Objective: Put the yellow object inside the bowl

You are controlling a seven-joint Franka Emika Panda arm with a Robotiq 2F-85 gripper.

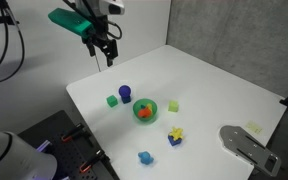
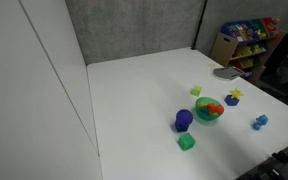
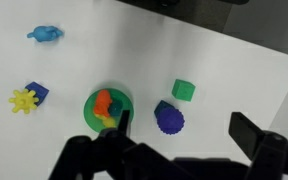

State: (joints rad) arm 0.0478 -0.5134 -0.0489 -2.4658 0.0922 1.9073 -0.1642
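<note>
The yellow object (image 3: pixel 23 100) is a small star-like piece lying on top of a dark blue block (image 3: pixel 37 92); it shows in both exterior views (image 1: pixel 175 132) (image 2: pixel 234 95). The green bowl (image 3: pixel 90 112) holds orange and other coloured pieces and stands mid-table in both exterior views (image 1: pixel 137 116) (image 2: pixel 201 114). My gripper (image 1: pixel 106 50) hangs high above the table's far side, well away from the star. In the wrist view its fingers (image 3: pixel 184 140) are spread apart with nothing between them.
A purple-blue ridged piece (image 3: pixel 168 118) and a green cube (image 3: pixel 184 90) lie beside the bowl. A light blue piece (image 3: pixel 45 34) lies apart. A pale yellow-green cube (image 1: pixel 173 104) sits behind the bowl. A grey object (image 1: pixel 246 145) lies near the table edge.
</note>
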